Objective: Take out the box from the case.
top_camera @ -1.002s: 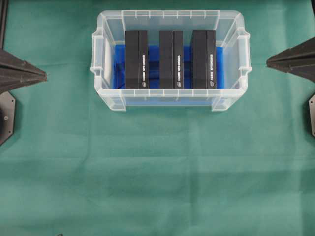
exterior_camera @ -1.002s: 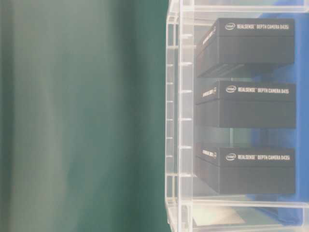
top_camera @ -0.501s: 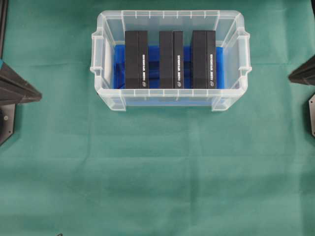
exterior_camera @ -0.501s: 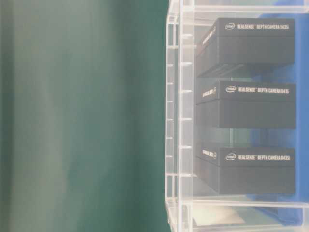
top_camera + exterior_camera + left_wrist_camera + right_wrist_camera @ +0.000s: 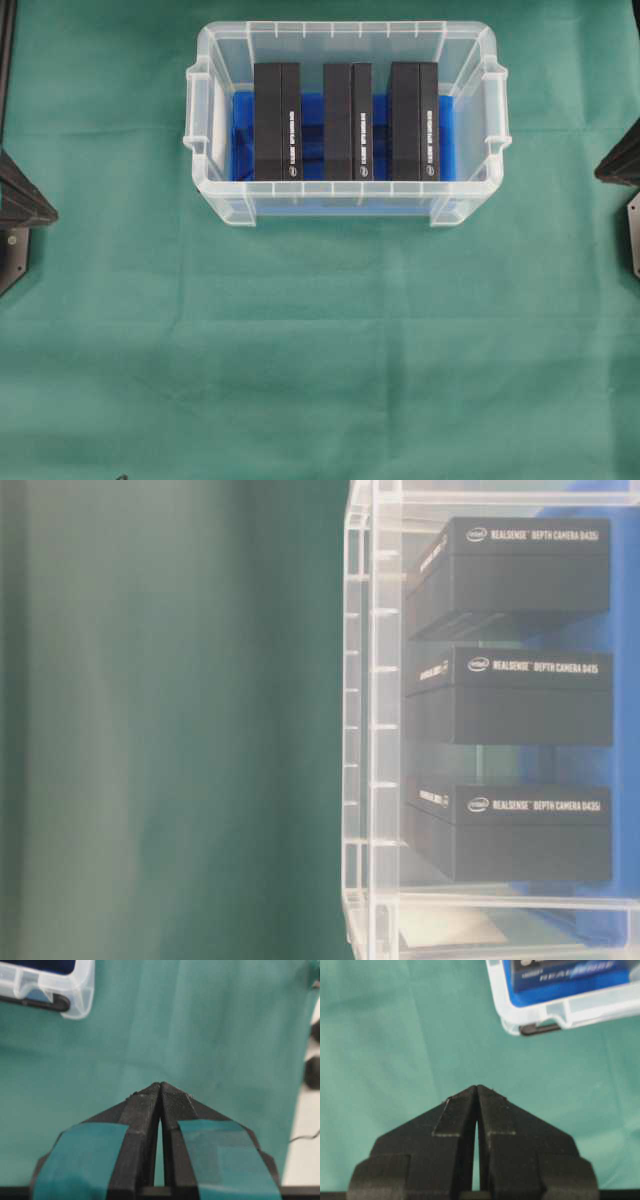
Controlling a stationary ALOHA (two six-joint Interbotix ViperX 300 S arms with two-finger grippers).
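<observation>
Case (image 5: 345, 205) in the upper middle of the overhead view, on green cloth (image 5: 320, 350); clear plastic, rimmed, handles on both short ends, blue sheet (image 5: 312, 140) on its floor. Inside, three black boxes side by side, standing on edge, apart from one another with blue showing between: left box (image 5: 277, 121), middle box (image 5: 347, 121), right box (image 5: 414, 121). White lettering along the top face of each, near the lower wall of the case. Same three boxes stacked top to bottom at the right of the table-level view, seen through the clear wall, each marked with white print.

Left gripper (image 5: 160, 1084) clenched, tips meeting in a point, grasping nothing; teal tape on both fingers; over bare cloth, a corner of the case at upper left of the wrist view. Only a dark wedge of it at the left edge of the overhead view, well apart from the case.

Right gripper (image 5: 477, 1087) likewise clenched and empty, over bare cloth, a corner of the case at upper right of its wrist view. Dark wedge at the right edge overhead, well apart from the case.
</observation>
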